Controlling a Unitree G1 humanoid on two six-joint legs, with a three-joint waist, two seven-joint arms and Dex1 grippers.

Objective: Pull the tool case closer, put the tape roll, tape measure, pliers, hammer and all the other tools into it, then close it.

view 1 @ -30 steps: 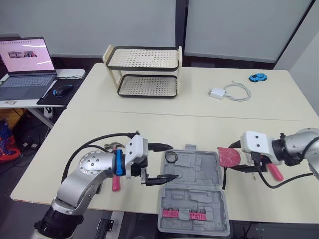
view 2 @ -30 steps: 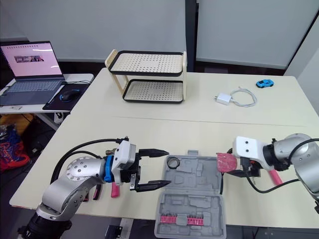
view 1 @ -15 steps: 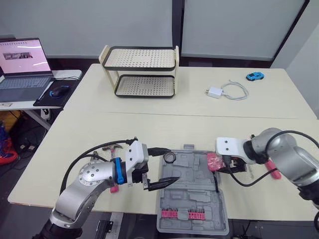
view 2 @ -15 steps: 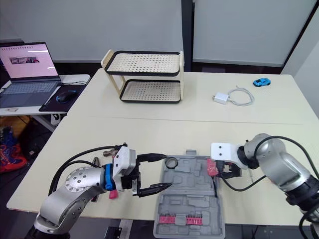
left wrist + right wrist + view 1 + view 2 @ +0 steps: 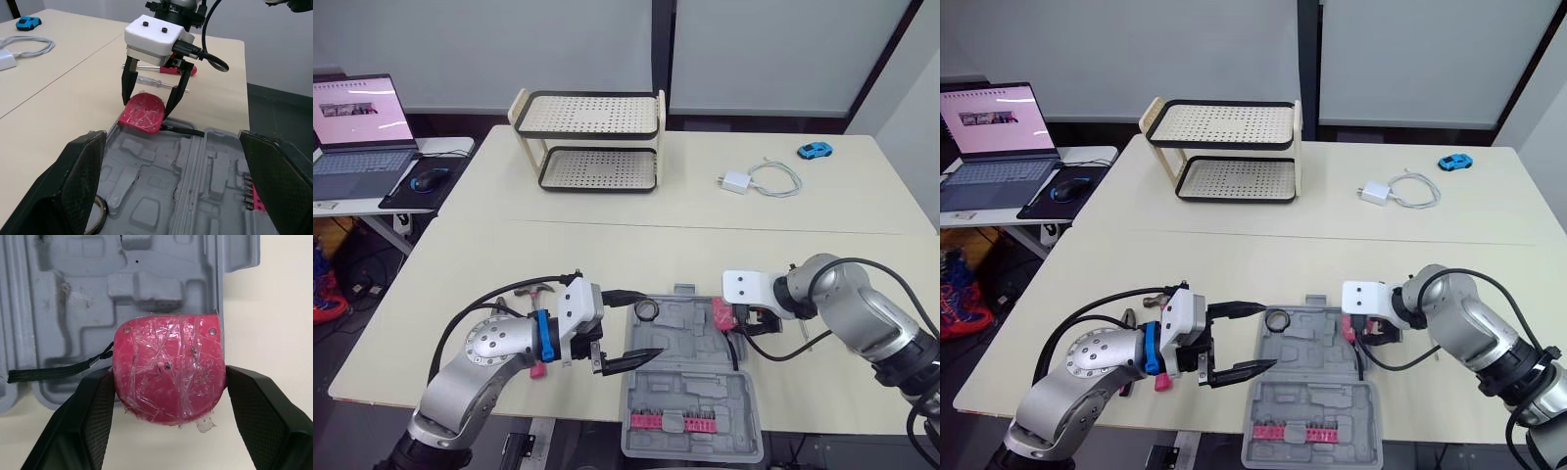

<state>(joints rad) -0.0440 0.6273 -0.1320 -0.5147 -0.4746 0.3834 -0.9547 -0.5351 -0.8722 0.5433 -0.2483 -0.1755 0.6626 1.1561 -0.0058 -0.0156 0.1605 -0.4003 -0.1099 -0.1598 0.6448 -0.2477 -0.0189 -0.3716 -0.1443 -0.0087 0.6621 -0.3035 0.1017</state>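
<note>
The right jaws clamp the tape measure (image 5: 168,374) over the tool case (image 5: 690,387) rim; left jaws gape.

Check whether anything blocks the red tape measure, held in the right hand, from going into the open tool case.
Nothing visible does. The right hand holds the tape measure over the right edge of the tool case; the recesses beside it are bare. The tape roll and the open left hand are at its left side.

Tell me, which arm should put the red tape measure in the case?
The right. The right tool grips the tape measure at the tool case's edge; the left tool is open, holding nothing.
</note>
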